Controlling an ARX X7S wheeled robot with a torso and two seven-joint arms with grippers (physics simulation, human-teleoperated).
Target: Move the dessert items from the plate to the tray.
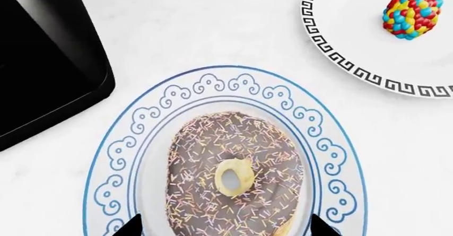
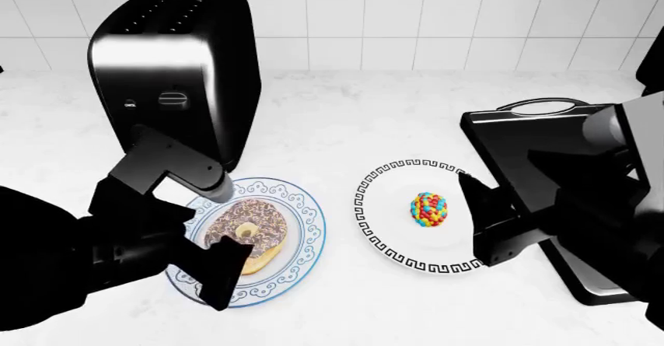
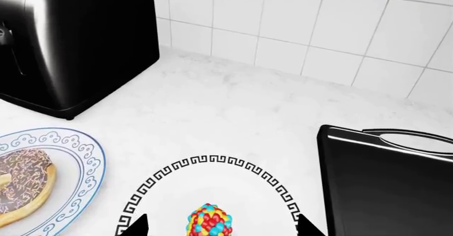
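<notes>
Left tool (image 1: 225, 226) hung spread wide straight above the donut (image 1: 234, 175) on its blue plate (image 1: 116, 156); right tool (image 3: 216, 226), also wide, straddled the candy (image 3: 210, 221). Tray (image 2: 518, 140) waited at the counter's right edge, nearer the right arm.

Bright, even, sharp renders; soft faint shadows, glossy highlights on the toaster (image 2: 171, 74).

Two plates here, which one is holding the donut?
The blue-scroll-rimmed plate beside the toaster holds the donut, under the left gripper. The other plate, rimmed in a black key pattern, holds only the candy lump.
</notes>
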